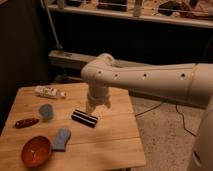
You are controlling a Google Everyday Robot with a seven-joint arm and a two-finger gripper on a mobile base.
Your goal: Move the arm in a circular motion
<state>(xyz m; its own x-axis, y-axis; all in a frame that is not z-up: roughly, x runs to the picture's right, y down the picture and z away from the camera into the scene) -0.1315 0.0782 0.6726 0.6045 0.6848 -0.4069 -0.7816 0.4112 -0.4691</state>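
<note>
Background: a dim room with a dark shelf unit (150,20) along the back wall, a pale ledge (65,57) below it, and speckled floor (165,135) to the right with a thin cable (155,107) lying on it.
Surface: a light wooden top (115,145) in the lower left, its planks running left to right.
Arm: the thick cream-white arm (150,77) comes in from the right edge, runs level across the middle, and bends down at a rounded elbow above the surface's far right part; small dark holes dot its side.
Gripper: the small pale gripper (98,106) hangs below the elbow and points down, over the surface, just above and behind the dark bar.
Jaws: part open; nothing is seen in them.
Dark bar: a black oblong block (84,118) lying flat near the middle.
Bottle: a pale bottle (50,92) on its side at the far left.
Cup: a grey-blue cup (46,111) in front of the bottle.
Red item: a long reddish-brown thing (26,122) near the left edge.
Bowl: an orange-red bowl (36,150) at the near left corner.
Cloth: a blue cloth piece (62,138) just beside the bowl, to its right.
</note>
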